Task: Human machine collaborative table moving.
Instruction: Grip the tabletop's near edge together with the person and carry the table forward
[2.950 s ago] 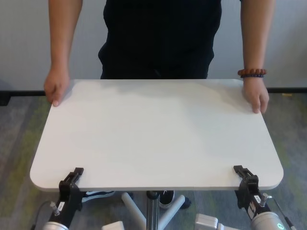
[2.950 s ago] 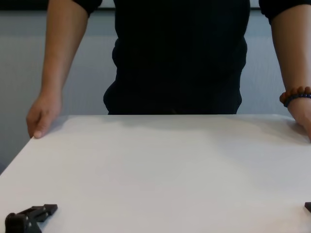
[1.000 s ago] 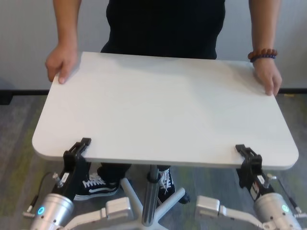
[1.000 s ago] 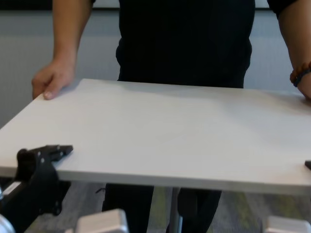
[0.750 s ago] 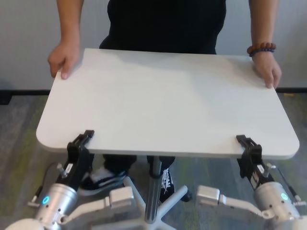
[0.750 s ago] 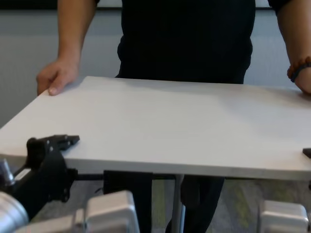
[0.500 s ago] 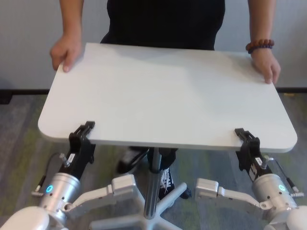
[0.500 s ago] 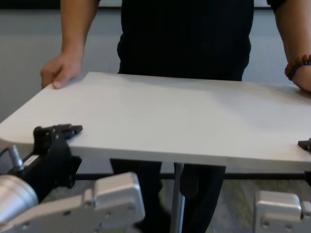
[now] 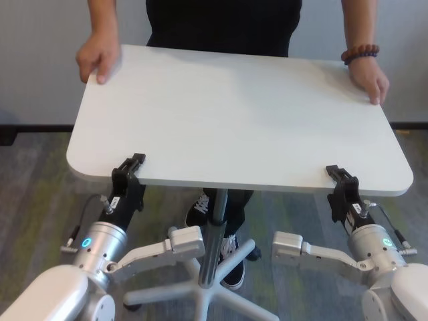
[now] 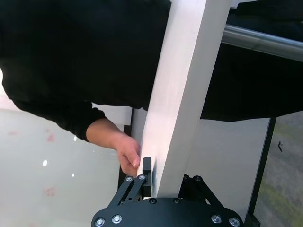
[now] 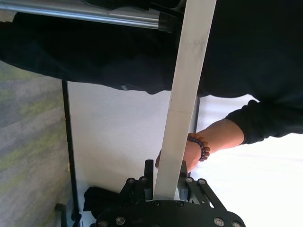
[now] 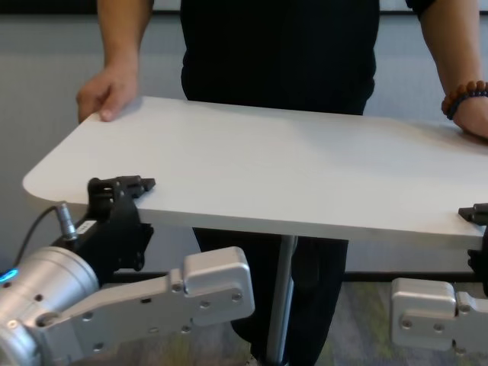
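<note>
Surface [image 9: 241, 114] of white, rounded at the corners, sits between us and the human [image 9: 224, 23], carried on a slim metal post [image 9: 215, 227] over a star base [image 9: 200, 294]. We hold its near edge at both ends: our left gripper [image 9: 130, 168] has its jaws clamped on the edge by the near left corner, our right gripper [image 9: 339, 178] has its jaws clamped on the edge by the near right corner. Both wrist views show the slab's edge pinched between black jaws. Across from us the human grips the far corners, one hand [image 9: 97, 57] on our left, the other hand [image 9: 370, 80] on our right, with a bracelet [image 9: 359, 52] at that wrist. Below lies grey carpet [image 9: 33, 194]
</note>
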Tool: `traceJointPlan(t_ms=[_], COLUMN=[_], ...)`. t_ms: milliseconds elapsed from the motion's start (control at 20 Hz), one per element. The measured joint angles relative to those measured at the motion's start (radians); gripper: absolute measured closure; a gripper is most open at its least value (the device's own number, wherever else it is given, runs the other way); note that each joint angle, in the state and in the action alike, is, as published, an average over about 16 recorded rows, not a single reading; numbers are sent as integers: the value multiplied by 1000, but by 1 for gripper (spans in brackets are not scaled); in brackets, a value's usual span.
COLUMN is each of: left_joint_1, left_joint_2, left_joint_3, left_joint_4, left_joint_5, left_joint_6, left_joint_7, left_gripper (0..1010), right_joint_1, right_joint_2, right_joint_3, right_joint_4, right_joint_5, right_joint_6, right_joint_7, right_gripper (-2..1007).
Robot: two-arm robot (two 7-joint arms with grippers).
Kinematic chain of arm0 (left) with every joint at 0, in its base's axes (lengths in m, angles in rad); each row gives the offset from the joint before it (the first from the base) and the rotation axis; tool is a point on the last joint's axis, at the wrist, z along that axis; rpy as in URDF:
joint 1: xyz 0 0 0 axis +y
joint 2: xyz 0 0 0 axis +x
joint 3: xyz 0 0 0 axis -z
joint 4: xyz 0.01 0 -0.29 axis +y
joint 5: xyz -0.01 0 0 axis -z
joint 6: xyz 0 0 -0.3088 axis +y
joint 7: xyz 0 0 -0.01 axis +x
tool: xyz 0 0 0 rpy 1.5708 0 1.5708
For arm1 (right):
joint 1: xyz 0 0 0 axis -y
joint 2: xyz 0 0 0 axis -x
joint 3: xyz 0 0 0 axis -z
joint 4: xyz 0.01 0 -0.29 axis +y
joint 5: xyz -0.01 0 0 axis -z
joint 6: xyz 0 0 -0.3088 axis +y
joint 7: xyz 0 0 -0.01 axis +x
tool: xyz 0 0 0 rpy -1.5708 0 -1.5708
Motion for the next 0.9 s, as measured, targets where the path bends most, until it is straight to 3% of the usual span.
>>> traceJointPlan(t_ms=[400,900], left_joint_1=[-79,-160], left_joint_2=[-30,-63], left_joint_3=[30,61], left_joint_4=[115,267], left_joint_5=[-9,-18], left_joint_6=[-13,-24], left_joint_7=[14,51], left_gripper=[742,742], right_joint_1=[74,156], right_joint_2=[-17,-47], right_joint_3=[-19,-59], right_joint_4=[112,250], right_joint_5=[23,39], right_joint_6=[-21,-42], right_joint_7=[-24,-56], right_gripper=[738,737])
